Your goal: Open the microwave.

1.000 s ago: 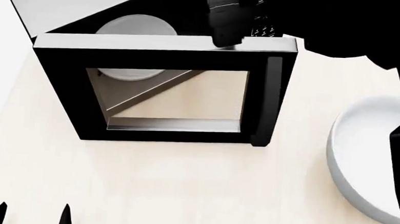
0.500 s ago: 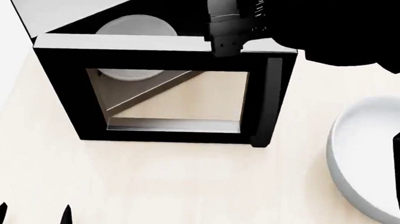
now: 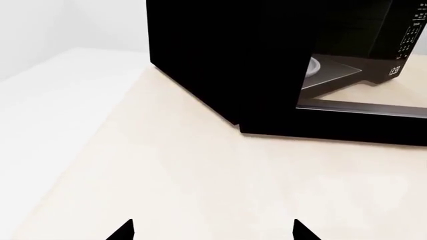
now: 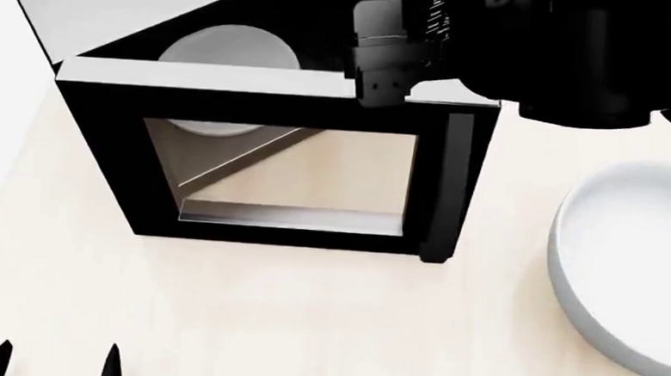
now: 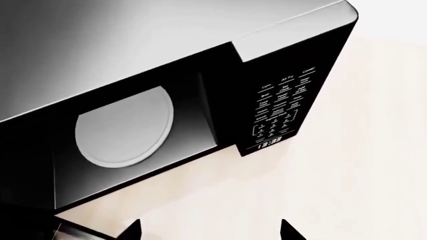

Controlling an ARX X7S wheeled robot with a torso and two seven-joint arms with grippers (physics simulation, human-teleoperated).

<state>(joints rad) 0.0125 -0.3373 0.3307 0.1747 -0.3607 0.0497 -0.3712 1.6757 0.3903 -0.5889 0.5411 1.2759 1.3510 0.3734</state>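
Observation:
The microwave (image 4: 115,4), black with a light grey top, stands at the back left with its windowed door (image 4: 102,150) swung partly open. The white turntable (image 4: 228,51) shows inside. My right gripper (image 4: 382,85) hovers over the door's top edge near the handle side (image 4: 453,185). In the right wrist view it (image 5: 210,231) is open and empty, looking down on the turntable (image 5: 123,127) and keypad (image 5: 280,107). My left gripper (image 4: 57,365) is low at the near left, open and empty (image 3: 212,232), apart from the microwave's side (image 3: 227,60).
A large white bowl (image 4: 619,263) sits on the pale wooden counter (image 4: 305,316) to the right of the door. The white wall lies to the left of the microwave.
The door has swung a little further open, its handle edge coming nearer. My right arm has shifted slightly toward me with the door's top edge. The left gripper has not moved.

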